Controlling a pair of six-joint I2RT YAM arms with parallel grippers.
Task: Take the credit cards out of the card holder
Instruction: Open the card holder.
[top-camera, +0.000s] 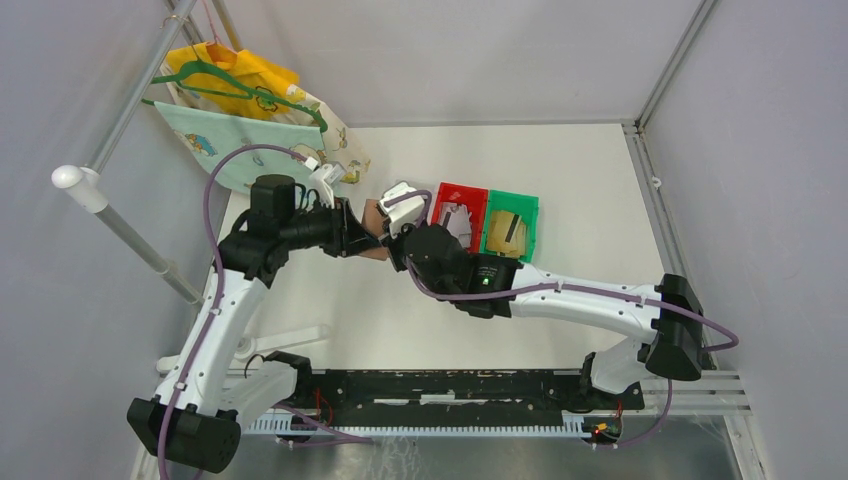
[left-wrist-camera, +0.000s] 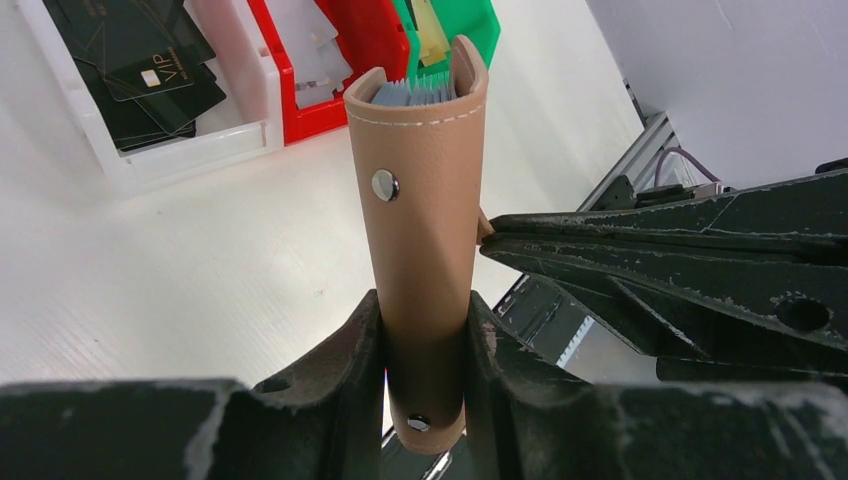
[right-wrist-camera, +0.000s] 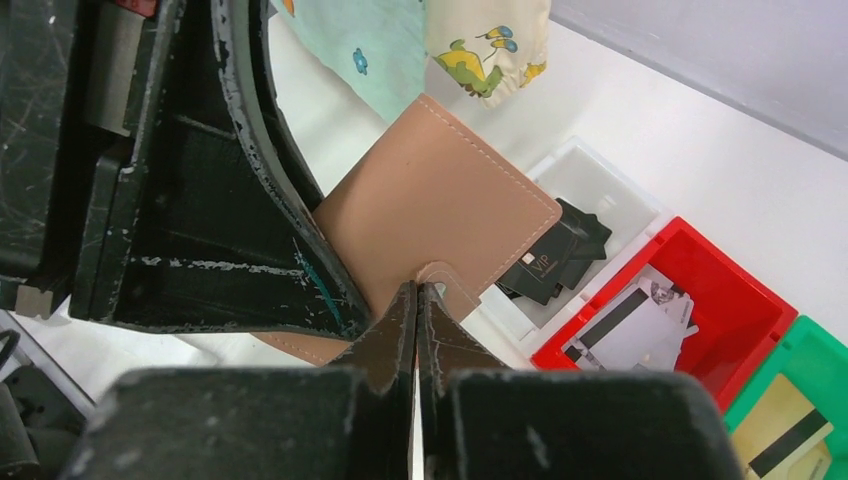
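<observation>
The card holder (left-wrist-camera: 420, 200) is a tan-brown leather wallet with metal snaps, folded shut and held above the table. My left gripper (left-wrist-camera: 425, 350) is shut on its lower end, one finger on each face. Light blue pocket edges (left-wrist-camera: 415, 92) show at its top; the credit cards inside are hidden. In the right wrist view my right gripper (right-wrist-camera: 417, 292) is shut on the snap tab (right-wrist-camera: 442, 281) at the edge of the card holder (right-wrist-camera: 440, 200). From above, both grippers meet at the card holder (top-camera: 372, 222) left of the bins.
A white bin (left-wrist-camera: 190, 155) holds several black cards (left-wrist-camera: 140, 60). Beside it stand a red bin (top-camera: 443, 195) with white striped cards (right-wrist-camera: 625, 330) and a green bin (top-camera: 530, 215) with a yellowish card. Children's clothes on a hanger (top-camera: 250, 110) hang at the back left.
</observation>
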